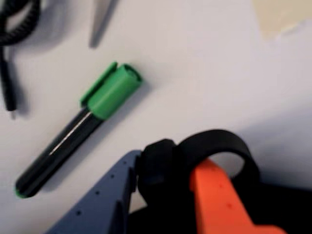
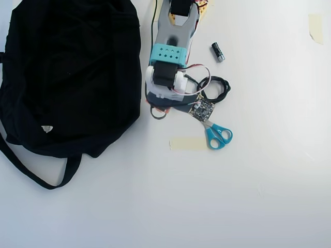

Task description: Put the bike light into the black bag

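Hand grips the bike light between its fingers, strap loop free, above the table near a green marker. Keep the grip firm and swing toward the black bag.

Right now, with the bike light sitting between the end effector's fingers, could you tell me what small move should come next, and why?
Probably lift straight up a little. In the wrist view the end effector looks closed on the bike light, its loop strap curling past the orange finger, while the green-capped marker lies close beside it. The black bag sits to the left in the overhead view, so clearing the table comes before carrying it over.
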Robot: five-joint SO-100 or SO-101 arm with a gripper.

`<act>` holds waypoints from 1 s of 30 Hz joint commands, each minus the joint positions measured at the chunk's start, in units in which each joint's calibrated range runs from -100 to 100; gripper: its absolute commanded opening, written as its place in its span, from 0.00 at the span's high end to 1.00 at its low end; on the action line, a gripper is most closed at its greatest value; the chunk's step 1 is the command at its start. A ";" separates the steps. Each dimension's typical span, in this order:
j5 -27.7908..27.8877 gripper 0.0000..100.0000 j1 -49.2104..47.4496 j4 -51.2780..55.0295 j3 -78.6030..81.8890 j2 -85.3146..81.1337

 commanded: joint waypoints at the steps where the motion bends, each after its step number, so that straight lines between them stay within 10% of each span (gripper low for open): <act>1: -0.60 0.98 -1.29 1.63 -7.21 -3.62; 19: -27.45 0.98 0.43 1.63 -6.40 -20.97; 30: -30.65 0.98 3.20 1.72 -1.55 -27.86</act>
